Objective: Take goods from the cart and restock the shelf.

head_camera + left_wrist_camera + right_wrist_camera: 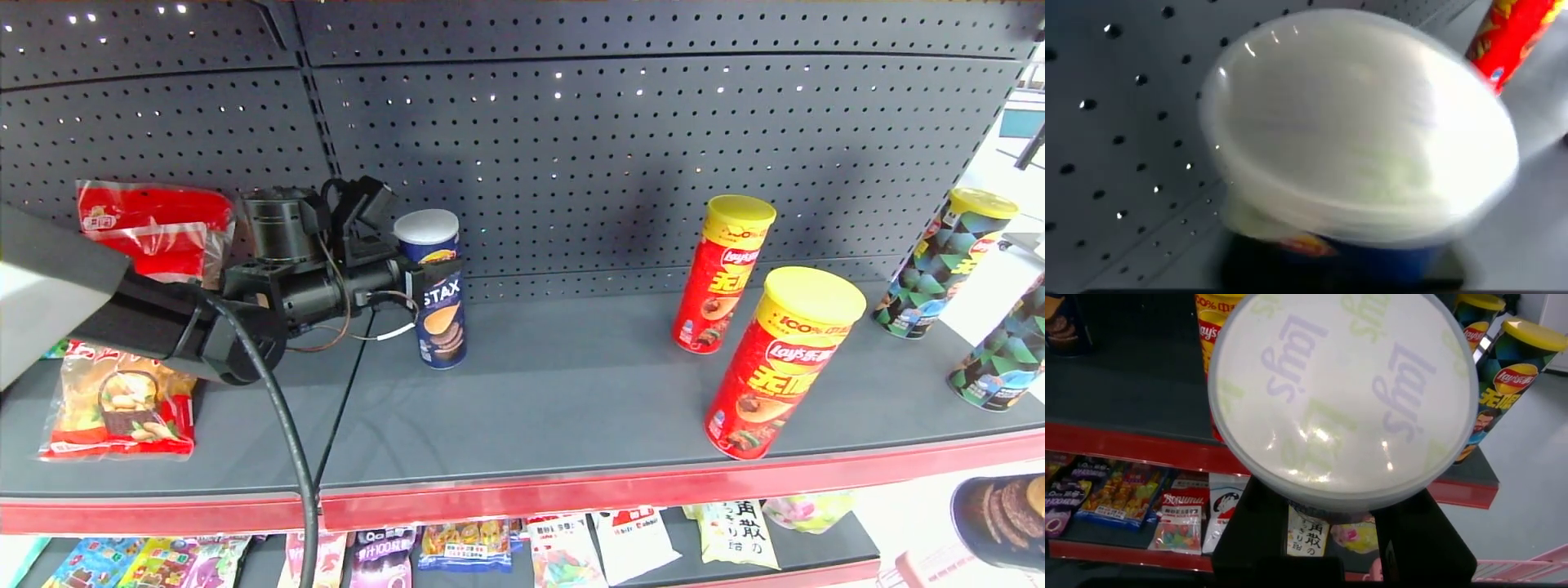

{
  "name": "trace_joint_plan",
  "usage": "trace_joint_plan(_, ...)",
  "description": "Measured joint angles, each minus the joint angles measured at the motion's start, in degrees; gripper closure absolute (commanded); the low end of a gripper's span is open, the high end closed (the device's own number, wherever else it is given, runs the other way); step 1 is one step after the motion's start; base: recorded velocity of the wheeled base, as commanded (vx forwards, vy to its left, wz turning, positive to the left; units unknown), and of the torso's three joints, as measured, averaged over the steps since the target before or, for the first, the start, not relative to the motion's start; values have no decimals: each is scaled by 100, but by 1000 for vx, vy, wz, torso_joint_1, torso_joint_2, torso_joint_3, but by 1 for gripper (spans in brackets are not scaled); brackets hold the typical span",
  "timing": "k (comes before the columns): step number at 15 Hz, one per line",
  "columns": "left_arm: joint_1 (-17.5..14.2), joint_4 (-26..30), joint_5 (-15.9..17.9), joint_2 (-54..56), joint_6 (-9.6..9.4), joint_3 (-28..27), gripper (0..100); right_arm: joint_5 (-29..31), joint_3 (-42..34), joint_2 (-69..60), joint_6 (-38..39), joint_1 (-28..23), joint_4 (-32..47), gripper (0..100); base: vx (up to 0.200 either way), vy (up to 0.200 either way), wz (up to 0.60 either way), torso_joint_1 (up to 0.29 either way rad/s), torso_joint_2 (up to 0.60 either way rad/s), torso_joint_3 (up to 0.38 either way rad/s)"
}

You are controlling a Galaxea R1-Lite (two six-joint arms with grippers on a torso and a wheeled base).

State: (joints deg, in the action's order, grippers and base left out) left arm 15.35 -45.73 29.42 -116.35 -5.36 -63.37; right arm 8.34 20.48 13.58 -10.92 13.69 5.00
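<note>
Left tool (420,282) is clamped round the middle of the blue can (441,327), which stands upright on the shelf (571,392) left of centre in the head view, close to the back panel. I'd guess the side grip is there so it sits flat on its base. Right tool (1335,539) is closed on a second can (1343,392) out in front of the shelf's edge, probably queued for the gap near the red cans (784,359).

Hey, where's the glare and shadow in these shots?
Head view: light pinpricks through the pegboard, soft shadow on it beside the red can. Right wrist view: glare spots on the white-lidded can. Left wrist view: rim highlights on the blue can.
</note>
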Motion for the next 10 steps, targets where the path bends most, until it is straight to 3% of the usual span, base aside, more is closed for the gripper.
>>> trace_joint_plan(3, -72, 29, 490, 249, 180, 69, 100, -7, -15, 13, 1, 0, 0, 100, 0, 0, 0, 0, 0, 0)
trace_joint_plan(5, -155, 29, 674, 513, 195, 325, 100, -13, -17, 59, 4, 0, -2, 100, 0, 0, 0, 0, 0, 0)
trace_joint_plan(10, -195, 2, 1325, 1610, 178, 1844, 100, -24, -11, 183, 6, 11, -18, 100, 0, 0, 0, 0, 0, 0)
